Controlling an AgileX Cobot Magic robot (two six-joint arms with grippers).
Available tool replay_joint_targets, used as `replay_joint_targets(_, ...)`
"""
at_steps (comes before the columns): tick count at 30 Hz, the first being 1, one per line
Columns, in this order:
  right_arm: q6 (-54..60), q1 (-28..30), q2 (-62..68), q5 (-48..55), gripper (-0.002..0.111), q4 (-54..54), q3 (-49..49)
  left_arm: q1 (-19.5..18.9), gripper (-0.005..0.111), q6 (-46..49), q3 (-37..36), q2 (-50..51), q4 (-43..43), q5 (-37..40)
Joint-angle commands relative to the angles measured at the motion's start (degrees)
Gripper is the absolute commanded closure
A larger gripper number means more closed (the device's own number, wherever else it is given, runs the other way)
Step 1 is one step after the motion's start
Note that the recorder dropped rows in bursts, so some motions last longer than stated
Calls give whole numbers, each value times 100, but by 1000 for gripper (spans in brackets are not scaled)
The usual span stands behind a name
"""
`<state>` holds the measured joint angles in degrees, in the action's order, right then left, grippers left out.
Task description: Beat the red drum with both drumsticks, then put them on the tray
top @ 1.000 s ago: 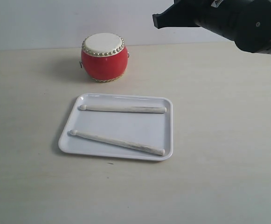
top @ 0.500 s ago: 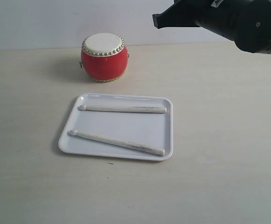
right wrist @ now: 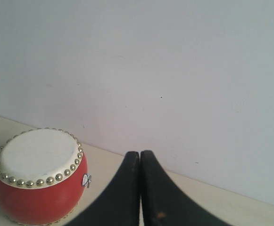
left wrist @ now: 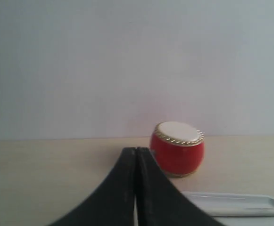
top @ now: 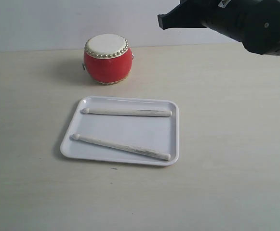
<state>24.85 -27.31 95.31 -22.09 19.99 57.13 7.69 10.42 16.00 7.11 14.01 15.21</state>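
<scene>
Two drumsticks (top: 126,112) lie flat inside the tray (top: 177,137), apart from each other, both with their small rounded tips toward 9 o'clock. They are slender, pale bare wood, with greyish scuffs along the thicker ends. The far stick (top: 144,113) runs almost straight from 9 to 3 o'clock along the tray's back edge. The near stick (top: 120,146) slants a little, so the gap between the two widens toward 3 o'clock; its thick end reaches the tray's corner at about 4 o'clock. The tray is white and rectangular, with rounded corners and a low rim, and sits flat on the pale table (top: 236,159). From the tray, the drum (top: 108,60) stands at about 11 o'clock, near but not touching, upright close to the white wall (top: 43,19). It has a glossy red barrel body, a cream skin ringed with gold studs, and a small metal ring on its side. A black right arm (top: 241,21) hangs above the table at about 1 o'clock in the exterior view, well clear of the tray. The left gripper (left wrist: 136,149) has its two black fingers pressed together along their length with nothing between them; the drum and a corner of the tray lie beyond it. The right gripper (right wrist: 140,153) is likewise fully closed on nothing, with the drum close by on the table in front of the wall.
</scene>
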Motion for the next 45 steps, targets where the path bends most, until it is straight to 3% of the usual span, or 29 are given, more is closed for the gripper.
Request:
replay_joint_targets(1,10,30,-1,-74,108,0,-23,31,107,-2083,-337,2,-2399,-91)
replay_joint_targets(4,10,30,-1,-74,108,0,-23,31,107,-2552,-664,-173,-2725,-102)
replay_joint_targets(14,10,30,-1,-74,108,0,-23,-6,107,-2577,-1220,-711,-2725,-64)
replay_joint_targets(26,10,30,-1,-74,108,0,-23,-887,107,-2591,-1600,-711,-2680,544)
replay_joint_targets(45,10,30,-1,-74,108,0,-23,-888,107,-2572,-1600,-711,-2680,544)
